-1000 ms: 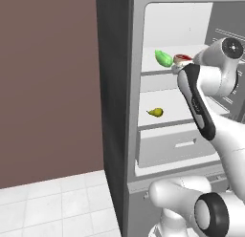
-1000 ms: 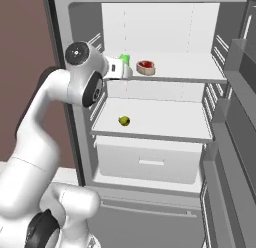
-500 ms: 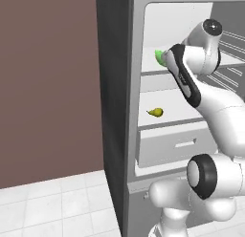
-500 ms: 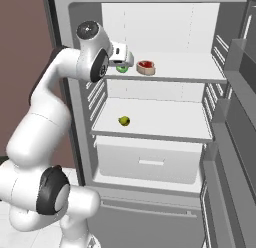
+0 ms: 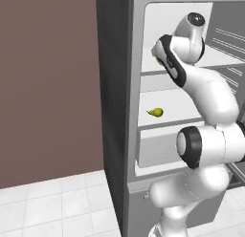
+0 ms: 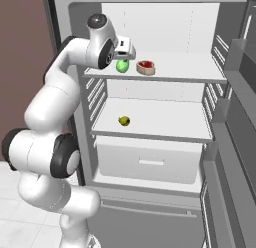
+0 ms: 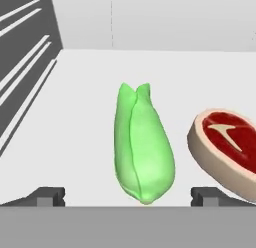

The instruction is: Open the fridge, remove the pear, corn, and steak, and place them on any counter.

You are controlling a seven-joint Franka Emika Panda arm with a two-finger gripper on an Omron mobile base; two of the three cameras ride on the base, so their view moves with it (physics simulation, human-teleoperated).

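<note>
The tall silver-grey fridge (image 6: pixel 150 7) was found open. Nothing was yet removed: bright green husked corn (image 7: pixel 142 142) and red tan-rimmed steak (image 7: pixel 225 144) lay on the upper shelf, yellow-green pear (image 6: pixel 124 121) below. The gripper (image 7: pixel 127 196) was spread wide, straddling the corn, gripping nothing.

Left of the appliance we see a plain brown wall (image 5: pixel 48 83), flat and unmarked. Below it, a floor of pale square tiles (image 5: pixel 52 207) with thin grey joints meets the wall's foot along a straight line.
</note>
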